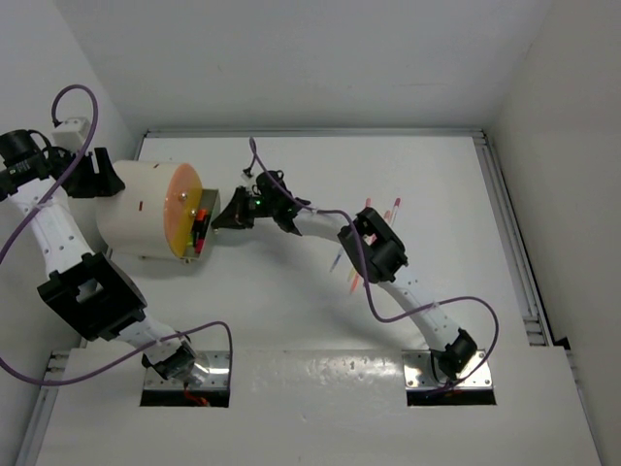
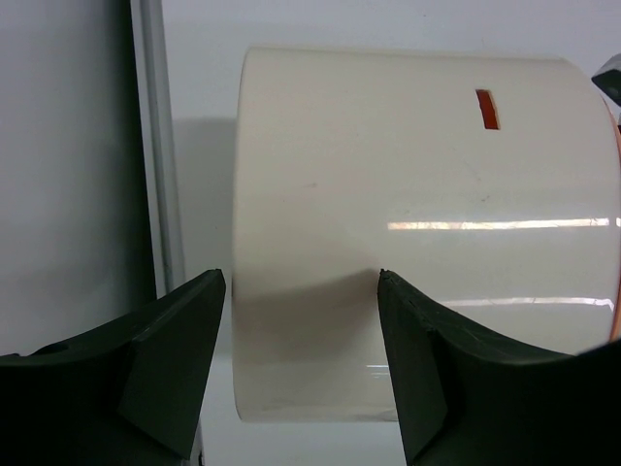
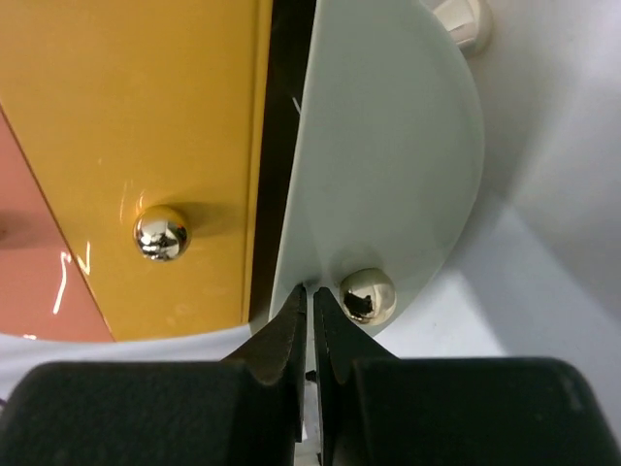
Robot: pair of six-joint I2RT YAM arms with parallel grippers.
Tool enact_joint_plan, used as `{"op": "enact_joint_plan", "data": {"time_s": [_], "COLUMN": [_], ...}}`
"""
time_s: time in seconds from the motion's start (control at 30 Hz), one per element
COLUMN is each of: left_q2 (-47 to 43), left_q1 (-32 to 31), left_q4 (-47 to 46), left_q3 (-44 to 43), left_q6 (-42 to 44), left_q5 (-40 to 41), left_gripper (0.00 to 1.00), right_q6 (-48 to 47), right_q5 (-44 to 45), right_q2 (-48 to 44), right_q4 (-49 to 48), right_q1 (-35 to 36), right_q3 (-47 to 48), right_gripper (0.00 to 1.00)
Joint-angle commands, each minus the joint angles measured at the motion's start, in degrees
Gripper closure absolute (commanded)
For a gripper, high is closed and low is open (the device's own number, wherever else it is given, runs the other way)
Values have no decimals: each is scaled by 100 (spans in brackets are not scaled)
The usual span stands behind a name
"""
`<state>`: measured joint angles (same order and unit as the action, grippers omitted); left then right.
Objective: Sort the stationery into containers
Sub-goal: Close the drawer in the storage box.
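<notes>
Right wrist view: round chrome knob on the pale-green plastic bin panel lies just right of the clenched right gripper

The white table carries a big white drum at left and thin pens scattered near its middle

Both arms look alike from my station: left arm and right arm, white tubular links, chunky black joint housings. Purple cable on left arm, second purple cable on right. Shiny metal base plates. Small green light at right wrist. Left gripper fingers dark grey, wedge-shaped. Right gripper fingers black, tapering thin.
</notes>
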<state>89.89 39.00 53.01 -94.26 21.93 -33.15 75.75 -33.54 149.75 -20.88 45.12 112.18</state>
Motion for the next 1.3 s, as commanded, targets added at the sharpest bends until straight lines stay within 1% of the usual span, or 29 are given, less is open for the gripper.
{"op": "enact_joint_plan", "data": {"time_s": [0.0, 0.53, 0.8, 1.27], "left_q2": [231, 249, 310, 266], "left_q1": [11, -7, 11, 11], "left_q4": [561, 623, 702, 789], "left_q3": [268, 558, 487, 514], "left_q6": [399, 645, 725, 865], "left_q5": [335, 265, 300, 282], "left_gripper": [30, 31, 31, 32], "right_q6": [116, 257, 204, -16], "right_q5": [313, 682, 972, 1051], "right_q2": [124, 669, 915, 1030], "right_q4": [-355, -715, -803, -1269], "right_q1": [198, 286, 357, 550], "right_q3": [374, 981, 1288, 1447], "right_gripper": [95, 94, 86, 78]}}
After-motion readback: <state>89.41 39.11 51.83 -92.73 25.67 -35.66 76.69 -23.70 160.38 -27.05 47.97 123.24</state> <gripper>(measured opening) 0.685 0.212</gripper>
